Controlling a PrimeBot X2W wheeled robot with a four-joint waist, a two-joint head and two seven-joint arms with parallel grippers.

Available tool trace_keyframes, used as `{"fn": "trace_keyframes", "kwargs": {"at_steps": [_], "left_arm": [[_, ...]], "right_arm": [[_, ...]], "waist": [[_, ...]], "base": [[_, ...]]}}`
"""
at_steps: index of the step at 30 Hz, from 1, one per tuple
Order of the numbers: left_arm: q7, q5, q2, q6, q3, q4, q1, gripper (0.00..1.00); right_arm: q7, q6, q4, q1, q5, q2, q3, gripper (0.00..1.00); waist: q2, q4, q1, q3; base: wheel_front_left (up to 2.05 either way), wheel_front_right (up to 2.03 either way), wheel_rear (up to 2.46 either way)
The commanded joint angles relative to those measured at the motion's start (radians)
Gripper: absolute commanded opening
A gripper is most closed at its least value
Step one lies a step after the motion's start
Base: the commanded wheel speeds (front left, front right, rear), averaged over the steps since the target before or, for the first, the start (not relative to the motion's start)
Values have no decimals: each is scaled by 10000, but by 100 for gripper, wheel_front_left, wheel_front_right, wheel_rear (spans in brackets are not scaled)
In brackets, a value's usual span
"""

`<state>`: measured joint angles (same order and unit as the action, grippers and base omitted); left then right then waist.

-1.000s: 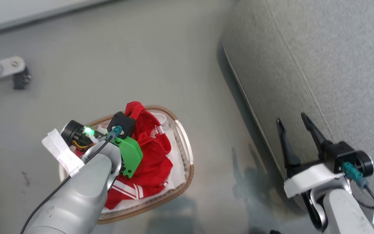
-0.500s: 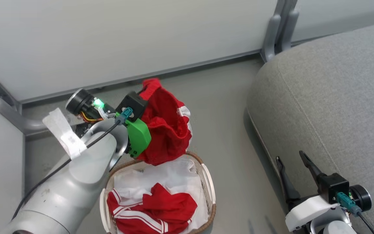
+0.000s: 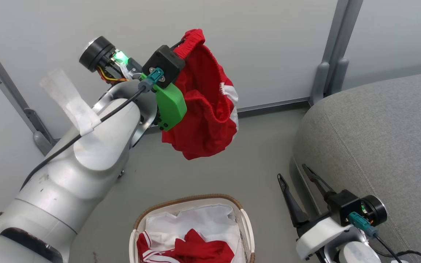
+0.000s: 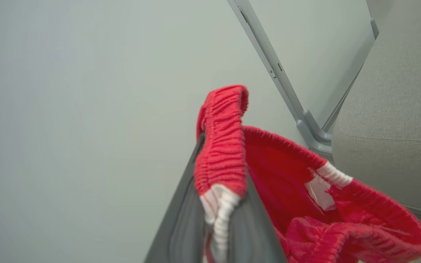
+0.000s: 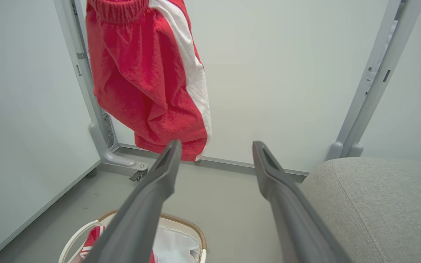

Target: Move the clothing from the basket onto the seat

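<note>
High in the air, my left gripper [image 3: 181,45] is shut on the elastic waistband of red shorts [image 3: 205,109] with a white side stripe, which hang free before the wall. The wrist view shows the waistband [image 4: 221,146] pinched between the dark fingers. Below, the oval basket [image 3: 192,201] with its brown rim and white liner holds more red clothing [image 3: 196,250] with white stripes. The grey seat [image 3: 378,138] lies to the right. My right gripper [image 3: 292,173] is open and empty, low beside the seat's edge.
A pale wall panel with grey metal uprights [image 3: 333,54] stands behind the basket and seat. A slanted grey post [image 3: 9,95] rises at the left. Grey floor [image 3: 261,153] lies between the basket and the seat.
My left gripper has lifted the red shorts out of the basket and well above it. The head camera has tilted up, so the whole scene has shifted down.
</note>
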<state>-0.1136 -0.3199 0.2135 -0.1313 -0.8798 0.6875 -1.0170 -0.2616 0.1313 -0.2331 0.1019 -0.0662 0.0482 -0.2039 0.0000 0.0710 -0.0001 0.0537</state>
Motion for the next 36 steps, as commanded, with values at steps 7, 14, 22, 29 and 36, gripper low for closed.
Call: {"fn": "trace_keyframes", "kwargs": {"at_steps": [7, 14, 22, 29, 36], "left_arm": [[414, -354, -211, 17, -442, -513, -695, 0], [622, -792, -566, 16, -959, -992, -1063, 0], [820, -1185, -813, 15, -1405, -1549, -1183, 0], [895, -1468, -795, 15, -1578, -1918, -799, 0], [765, -1743, -627, 207, -1516, -2010, -266, 0]], "right_arm": [[-51, -10, -338, 1118, 153, 38, -950, 100], [-51, -10, -1016, 2195, 120, 40, -1474, 100], [-51, -10, -1561, 2863, 53, 40, -1133, 100], [-51, -10, -1534, 3172, -50, 44, -904, 73], [-51, -10, -1471, 3325, 3, 38, -805, 0]], "waist": [[0, -248, 1, 84], [0, -681, 1, 95], [0, -1137, 1, 100], [0, -1322, 1, 146], [0, -1347, 1, 192]], "base": [[0, 0, 0], [0, 0, 0], [0, 0, 0], [0, 0, 0], [0, 0, 0]]}}
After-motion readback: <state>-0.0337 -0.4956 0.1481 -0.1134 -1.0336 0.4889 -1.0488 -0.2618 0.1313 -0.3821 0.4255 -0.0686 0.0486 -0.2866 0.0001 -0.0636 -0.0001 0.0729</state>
